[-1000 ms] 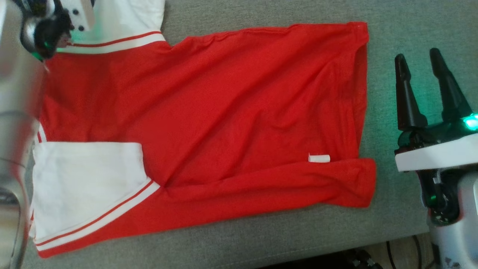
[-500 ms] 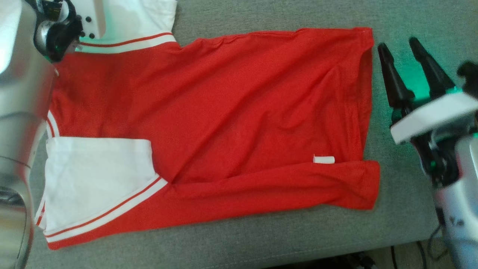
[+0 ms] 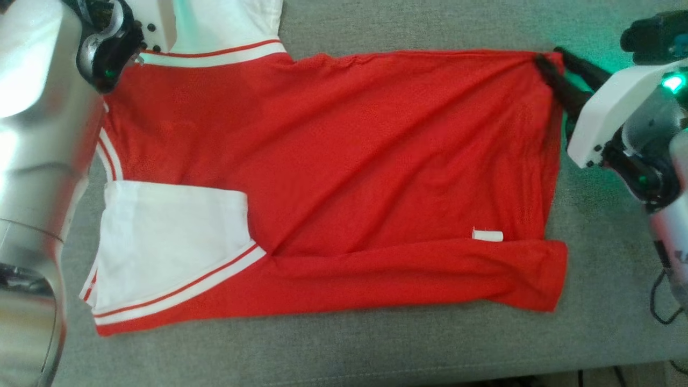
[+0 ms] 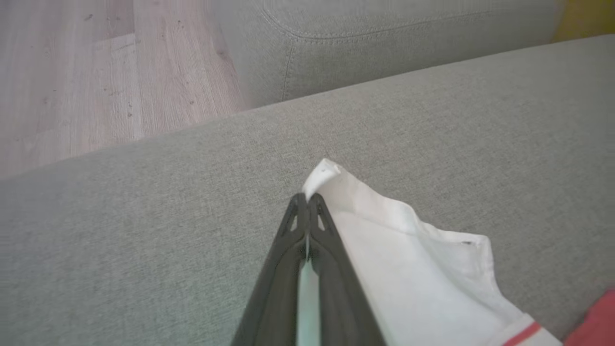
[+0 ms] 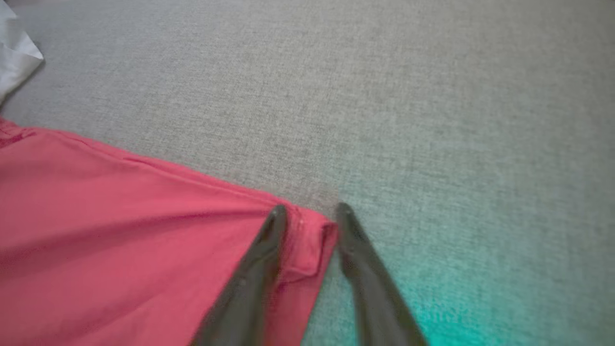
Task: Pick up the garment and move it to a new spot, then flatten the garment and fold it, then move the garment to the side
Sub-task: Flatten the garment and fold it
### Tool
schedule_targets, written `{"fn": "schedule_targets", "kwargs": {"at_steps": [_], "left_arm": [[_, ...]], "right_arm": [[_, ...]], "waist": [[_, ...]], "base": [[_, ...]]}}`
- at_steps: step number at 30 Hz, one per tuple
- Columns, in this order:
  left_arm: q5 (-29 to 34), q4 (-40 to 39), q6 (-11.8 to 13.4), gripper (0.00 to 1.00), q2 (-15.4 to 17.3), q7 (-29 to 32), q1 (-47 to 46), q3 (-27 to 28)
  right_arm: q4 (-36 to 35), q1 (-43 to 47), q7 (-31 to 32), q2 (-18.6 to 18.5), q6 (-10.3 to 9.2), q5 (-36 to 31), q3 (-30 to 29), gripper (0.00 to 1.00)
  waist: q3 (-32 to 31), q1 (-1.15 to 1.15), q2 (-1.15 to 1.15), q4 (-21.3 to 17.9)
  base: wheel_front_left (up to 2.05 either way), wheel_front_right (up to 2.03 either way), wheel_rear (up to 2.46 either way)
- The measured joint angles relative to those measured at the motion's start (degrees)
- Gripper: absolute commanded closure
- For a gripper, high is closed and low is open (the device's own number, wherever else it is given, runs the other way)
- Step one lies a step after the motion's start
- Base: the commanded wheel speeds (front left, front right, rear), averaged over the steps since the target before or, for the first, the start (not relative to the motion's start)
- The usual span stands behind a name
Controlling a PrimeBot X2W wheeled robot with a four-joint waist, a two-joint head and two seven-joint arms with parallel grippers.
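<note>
The red garment [image 3: 344, 161] lies spread on the grey sofa [image 3: 376, 355]. The left hand [image 4: 307, 198] is clenched on its white sleeve corner; the right hand [image 5: 311, 209] straddles its hem corner, fingers apart, not yet pinching.

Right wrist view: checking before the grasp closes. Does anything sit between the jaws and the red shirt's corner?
Nothing visible. The red shirt has its corner between the jaws of the right gripper, on the sofa cushion.

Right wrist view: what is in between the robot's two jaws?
A corner of the red garment lies between the right gripper's jaws, which stand apart on either side of it. The right wrist view shows this.
</note>
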Motion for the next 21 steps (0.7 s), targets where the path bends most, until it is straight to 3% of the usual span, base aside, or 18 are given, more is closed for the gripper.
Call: {"fn": "schedule_targets", "kwargs": {"at_steps": [5,13,21], "left_arm": [[-1.1,-0.2,-0.4,1.00,0.1,-3.2,0.6,0.5],[-2.7,-5.3,-0.3,1.00,0.8,-9.5,4.2,3.0],[-5.1,-18.5,3.7,1.00,4.0,-18.3,13.4,7.7]], "right_arm": [[-1.3,0.8,1.3,-0.5,0.00,0.0,-0.9,1.00],[-6.1,2.6,-7.7,-0.6,0.00,-1.7,-5.2,1.00],[-9.3,4.2,-12.9,-0.5,0.00,-2.7,-8.4,1.00]], "waist": [[-1.4,0.00,0.00,0.8],[-3.5,0.00,0.00,2.6],[-6.4,0.00,0.00,3.9]], "base": [[0.00,0.00,0.00],[0.00,0.00,0.00],[0.00,0.00,0.00]]}}
